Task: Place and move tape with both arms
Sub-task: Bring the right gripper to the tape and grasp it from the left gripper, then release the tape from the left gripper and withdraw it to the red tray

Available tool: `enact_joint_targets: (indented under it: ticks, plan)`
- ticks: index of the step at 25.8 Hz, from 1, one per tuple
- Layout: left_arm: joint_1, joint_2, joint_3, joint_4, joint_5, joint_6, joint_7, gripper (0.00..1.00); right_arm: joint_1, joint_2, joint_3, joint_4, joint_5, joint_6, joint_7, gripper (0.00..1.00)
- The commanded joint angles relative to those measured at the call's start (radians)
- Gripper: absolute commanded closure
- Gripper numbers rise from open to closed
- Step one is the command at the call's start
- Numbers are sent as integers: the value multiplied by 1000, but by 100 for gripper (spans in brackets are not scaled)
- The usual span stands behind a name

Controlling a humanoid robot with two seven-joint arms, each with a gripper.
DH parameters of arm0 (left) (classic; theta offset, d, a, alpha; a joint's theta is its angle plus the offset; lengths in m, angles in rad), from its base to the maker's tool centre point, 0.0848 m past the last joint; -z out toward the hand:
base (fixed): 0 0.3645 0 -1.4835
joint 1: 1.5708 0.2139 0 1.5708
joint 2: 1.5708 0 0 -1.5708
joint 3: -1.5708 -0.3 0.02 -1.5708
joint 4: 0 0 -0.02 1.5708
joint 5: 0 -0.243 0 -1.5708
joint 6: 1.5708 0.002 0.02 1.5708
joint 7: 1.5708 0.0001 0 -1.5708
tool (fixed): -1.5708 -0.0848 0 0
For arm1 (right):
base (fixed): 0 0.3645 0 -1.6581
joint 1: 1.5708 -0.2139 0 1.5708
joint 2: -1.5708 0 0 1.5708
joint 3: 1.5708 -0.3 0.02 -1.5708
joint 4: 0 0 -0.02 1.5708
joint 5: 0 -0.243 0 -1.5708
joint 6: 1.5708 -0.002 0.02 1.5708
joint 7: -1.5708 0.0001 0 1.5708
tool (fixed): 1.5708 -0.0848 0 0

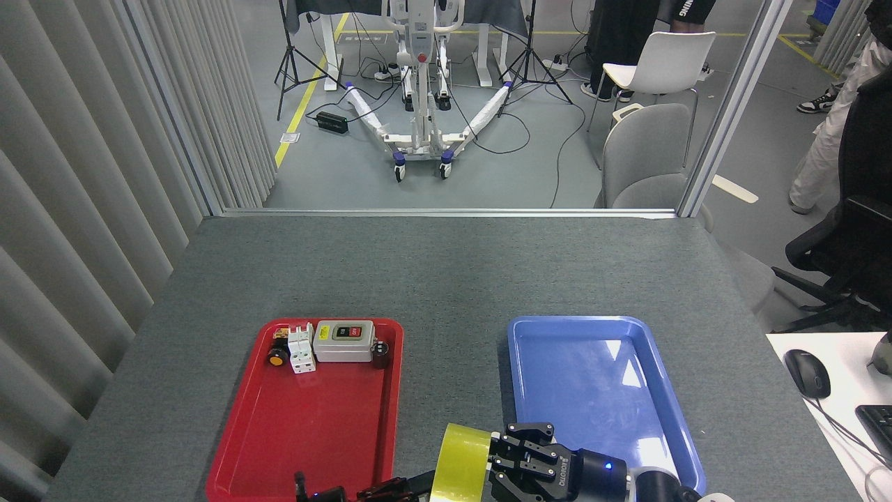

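The tape (460, 464), a yellow roll standing on edge, hovers at the bottom centre of the head view, between the red tray (306, 432) and the blue tray (599, 390). My right gripper (499, 461) comes in from the lower right, and its black fingers (527, 434) are shut against the roll's right side. Only dark parts of my left gripper (362, 490) show at the bottom edge, just left of the tape. Its fingertips are cut off, so whether it is open or shut is unclear.
The red tray holds a grey switch box (343, 341), a white breaker (301, 347) and a small yellow-capped button (276, 359) along its far end. A mouse (807, 373) lies on a white desk at the right. Chairs and a person's legs (826, 139) are beyond the table.
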Motion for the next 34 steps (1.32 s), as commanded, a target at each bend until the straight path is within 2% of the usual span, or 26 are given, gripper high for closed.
enact_joint_targets:
  ticks: [1,2,3,5,7,9,11,13,14,16,18,19,20,21,23,26,28,30,32,34]
  plan:
    - [0,0,25,-4,-10,16,58,8,1,1,0,0,0,-3,-3,75]
    - [1,0,34,-11,-24,24,77,15,3,1,0,0,0,-3,-3,75]
    - [3,0,42,-18,-45,31,100,18,4,1,-3,0,0,-3,-3,75]
    - [4,-2,62,-34,-105,54,181,19,11,1,-14,0,-1,-3,-3,74]
    - [12,-1,91,-58,-159,76,282,14,14,2,-15,0,-1,-3,-3,74]
    - [35,0,140,-92,-171,82,374,13,24,1,-21,-1,-3,-3,-3,74]
    - [61,1,187,-123,-174,82,468,18,47,2,-70,-4,-3,-3,-2,74]
    - [69,1,207,-146,-214,79,546,21,107,2,-159,-10,-3,-3,0,74]
    - [72,1,207,-156,-277,71,575,21,139,2,-219,-15,-3,-3,6,74]
    - [76,-2,201,-196,-490,40,633,21,193,22,-339,-20,-4,-3,45,74]
    - [76,-5,186,-253,-772,39,764,22,231,96,-477,-20,-1,-3,95,74]
    - [76,-5,152,-276,-919,62,863,30,250,145,-561,-20,-1,-3,129,74]
    - [76,-5,115,-302,-1050,126,960,42,264,194,-647,-20,-1,-3,178,74]
    - [76,-5,88,-311,-1142,237,1040,46,267,242,-722,-20,-1,-3,235,74]
    - [73,-5,20,-290,-1170,496,1095,46,262,326,-836,-24,2,-3,347,75]
    - [70,4,-82,-276,-1171,760,1121,39,259,377,-917,-55,14,-3,451,75]
    - [70,6,-99,-264,-1170,810,1157,31,238,378,-933,-63,71,-3,496,75]
    - [72,6,-99,-250,-1171,814,1178,28,198,371,-931,-58,166,134,531,75]
    - [72,7,-99,-235,-1174,818,1178,25,178,352,-917,-46,227,292,548,75]
    - [72,6,-99,-212,-1183,823,1178,22,169,280,-867,-29,230,404,549,75]
